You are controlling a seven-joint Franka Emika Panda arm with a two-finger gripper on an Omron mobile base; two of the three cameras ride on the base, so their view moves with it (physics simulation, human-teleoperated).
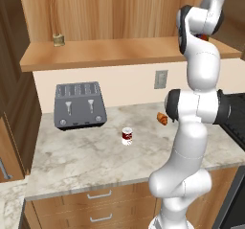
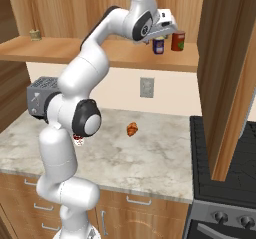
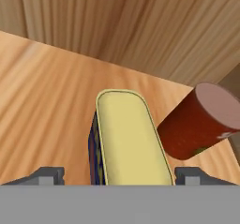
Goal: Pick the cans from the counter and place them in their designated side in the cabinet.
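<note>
A: The blue can [image 3: 126, 138] stands on the cabinet shelf [image 3: 42, 106], just beside the dark red can [image 3: 201, 120].
B: And the claw [image 3: 119, 175]?
A: Spread wide, gripping nothing. Best to lift straight clear, then fetch the red-and-white can [image 1: 127, 136] from the counter [image 1: 86, 156].

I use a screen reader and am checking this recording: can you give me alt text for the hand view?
A dark blue can with a yellow top stands on the wooden cabinet shelf, between the open gripper fingertips, which stand apart from its sides. A dark red can stands just to its right, with the wood-grain back panel behind.
</note>
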